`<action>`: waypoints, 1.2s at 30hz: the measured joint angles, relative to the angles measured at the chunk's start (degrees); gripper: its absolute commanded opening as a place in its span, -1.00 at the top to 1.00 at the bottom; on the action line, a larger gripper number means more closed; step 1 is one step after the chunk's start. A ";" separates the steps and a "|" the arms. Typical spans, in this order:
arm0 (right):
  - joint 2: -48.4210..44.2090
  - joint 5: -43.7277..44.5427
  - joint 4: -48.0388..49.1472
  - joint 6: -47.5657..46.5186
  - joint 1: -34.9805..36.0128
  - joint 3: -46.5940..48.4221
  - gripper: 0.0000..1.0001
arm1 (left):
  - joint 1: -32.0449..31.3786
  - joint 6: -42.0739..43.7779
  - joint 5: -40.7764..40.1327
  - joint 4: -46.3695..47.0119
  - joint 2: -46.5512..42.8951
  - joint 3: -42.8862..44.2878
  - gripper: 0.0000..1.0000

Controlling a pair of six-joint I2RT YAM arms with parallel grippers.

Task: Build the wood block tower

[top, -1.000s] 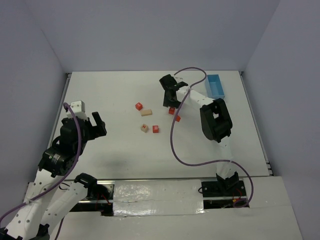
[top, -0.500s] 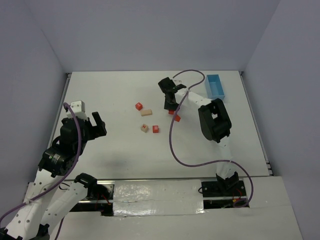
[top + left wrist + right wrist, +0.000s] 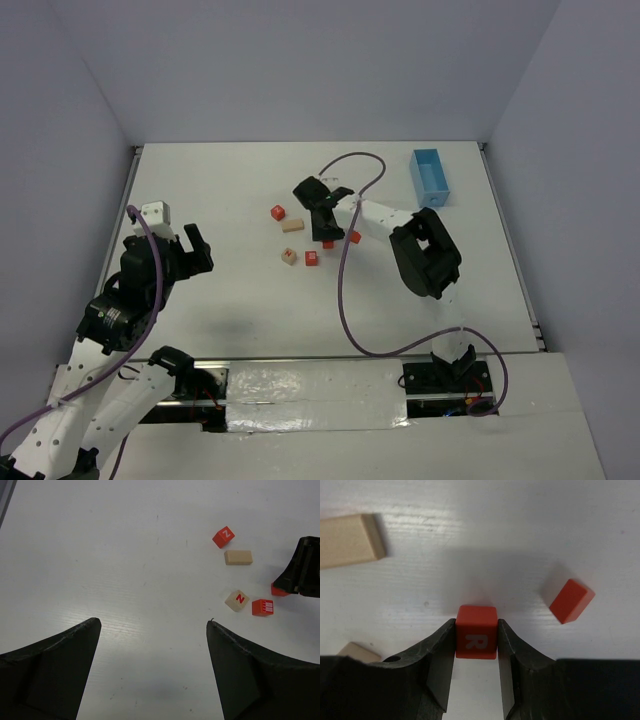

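My right gripper is shut on a red cube marked R, which shows below the jaws in the top view. A shadow lies on the table just beyond it. Close by are a red cube, a tan cube marked N, a flat tan block, a red cube marked N and a red block. The right wrist view shows the flat tan block and the red block. My left gripper is open and empty, far left of the blocks.
A light-blue tray stands at the back right. The right arm's purple cable loops across the table's middle. Grey walls close in the table on three sides.
My right gripper has moved left and nearer with the red R cube in it, towards the cluster of blocks. The left arm has not moved.
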 measured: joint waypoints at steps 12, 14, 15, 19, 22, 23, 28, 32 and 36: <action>-2.49 -1.88 1.77 0.07 1.84 -4.37 0.33 | -0.17 0.00 0.00 0.00 0.00 0.00 -0.99; -3.21 -2.14 2.19 0.22 1.84 -5.44 0.32 | -0.22 0.00 0.00 0.00 0.00 0.00 -0.99; -3.54 -2.34 2.43 0.24 1.84 -5.95 0.31 | -0.24 0.00 0.00 0.00 0.00 0.00 -0.99; -4.94 -3.39 3.23 0.42 1.86 -8.07 0.29 | -0.28 0.00 0.02 0.00 0.00 0.00 -0.99; -5.81 -3.98 3.96 0.52 1.92 -9.35 0.28 | -0.28 0.00 0.00 0.00 0.00 0.00 -0.99; -6.01 -4.20 3.98 0.66 1.97 -9.60 0.27 | -0.28 0.00 0.00 0.00 0.00 0.00 -0.99; -6.36 -4.96 4.15 0.98 2.21 -9.97 0.11 | -0.28 0.00 0.00 0.00 0.00 0.00 -0.99; -6.84 -5.55 4.46 1.38 2.36 -10.64 0.05 | -0.28 0.00 0.00 0.00 0.00 0.00 -0.99; -7.43 -5.95 4.42 1.60 2.47 -11.45 0.02 | -0.28 0.00 0.00 0.00 0.00 0.00 -0.99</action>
